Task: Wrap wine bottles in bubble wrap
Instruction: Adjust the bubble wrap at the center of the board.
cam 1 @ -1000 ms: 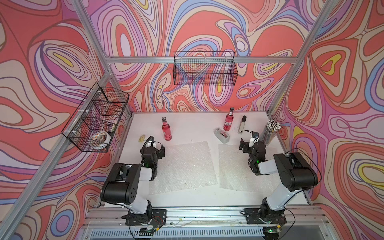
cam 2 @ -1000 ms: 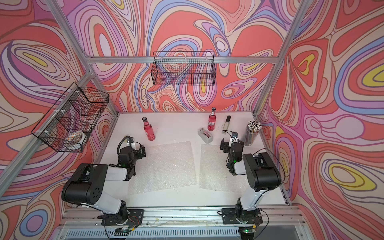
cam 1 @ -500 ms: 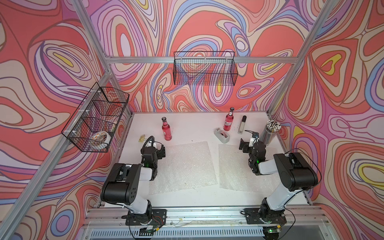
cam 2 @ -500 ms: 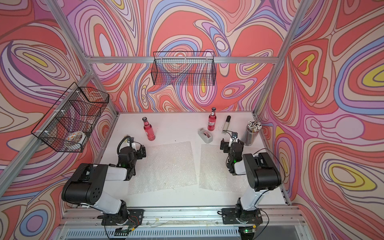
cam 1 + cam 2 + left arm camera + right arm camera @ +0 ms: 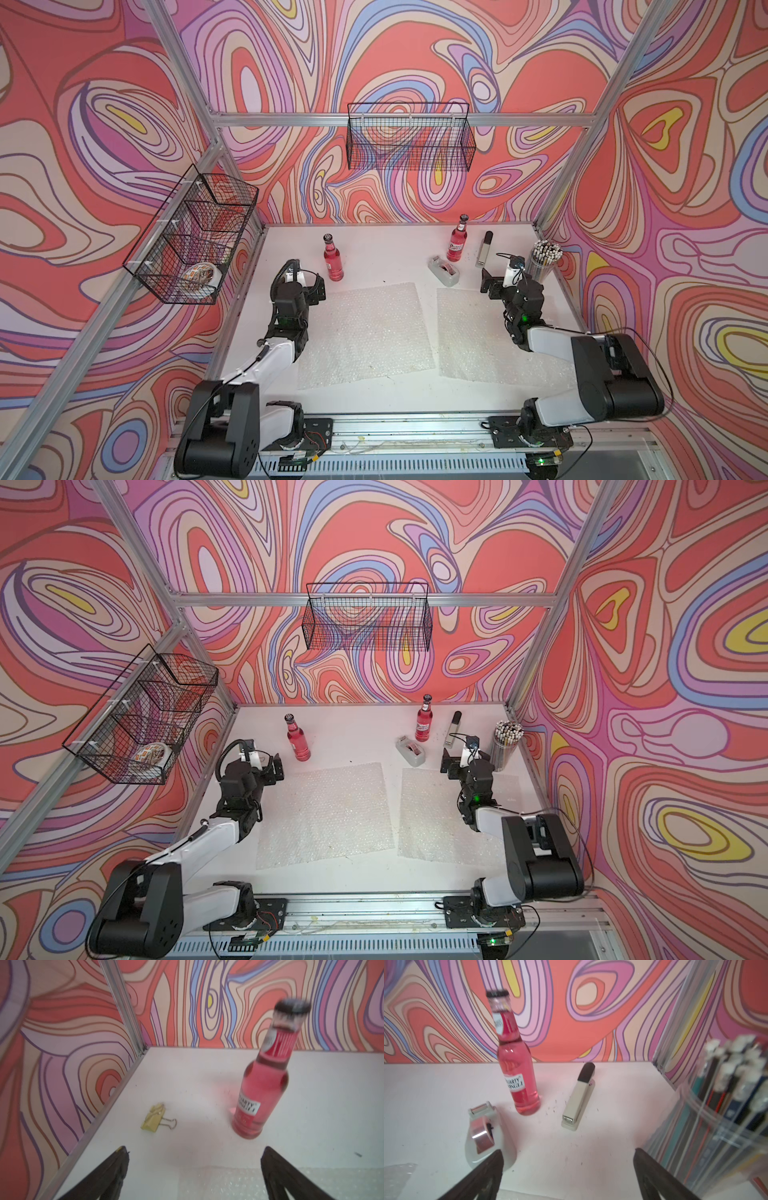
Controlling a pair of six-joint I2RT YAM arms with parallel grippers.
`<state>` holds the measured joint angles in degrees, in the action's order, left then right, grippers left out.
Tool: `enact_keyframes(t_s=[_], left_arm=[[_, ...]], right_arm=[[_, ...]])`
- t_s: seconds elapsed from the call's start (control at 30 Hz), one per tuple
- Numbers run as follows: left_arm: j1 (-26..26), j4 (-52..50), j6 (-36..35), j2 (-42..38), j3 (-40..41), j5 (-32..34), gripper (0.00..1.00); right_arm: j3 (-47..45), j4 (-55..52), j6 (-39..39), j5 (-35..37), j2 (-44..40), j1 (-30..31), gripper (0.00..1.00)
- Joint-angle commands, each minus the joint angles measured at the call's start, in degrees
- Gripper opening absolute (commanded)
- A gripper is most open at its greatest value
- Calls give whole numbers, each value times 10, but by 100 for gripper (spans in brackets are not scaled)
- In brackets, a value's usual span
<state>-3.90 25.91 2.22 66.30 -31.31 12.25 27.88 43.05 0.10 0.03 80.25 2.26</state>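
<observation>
Two wine bottles of pink liquid stand upright at the back of the table: one at the left, one at the right. Two sheets of bubble wrap lie flat side by side, the left sheet and the right sheet. My left gripper hangs open and empty over the left sheet's far corner, short of the left bottle. Over the right sheet's far edge my right gripper is open and empty too.
A grey tape dispenser and a stapler lie by the right bottle. A clear cup of pencils stands at the right wall, close to my right gripper. A yellow binder clip lies near the left wall. Wire baskets hang on the walls.
</observation>
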Motion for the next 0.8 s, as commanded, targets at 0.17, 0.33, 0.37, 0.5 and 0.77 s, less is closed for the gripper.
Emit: enact_keyframes(t_s=[0.17, 0.33, 0.37, 0.5, 0.77], left_arm=[[1, -548, 157, -51, -207, -24, 100], [-8, -710, 290, -61, -240, -61, 100], [-25, -724, 271, -60, -245, -62, 100], [-72, -762, 221, -38, -267, -77, 100], [-192, -732, 149, 101, -319, -79, 100]], right_arm=[[113, -256, 18, -184, -104, 37, 95], [200, -434, -17, -247, -114, 105, 96], [219, -474, -27, -255, -114, 118, 96], [270, -586, -40, -277, -113, 159, 96], [279, -699, -10, -254, -133, 233, 98]])
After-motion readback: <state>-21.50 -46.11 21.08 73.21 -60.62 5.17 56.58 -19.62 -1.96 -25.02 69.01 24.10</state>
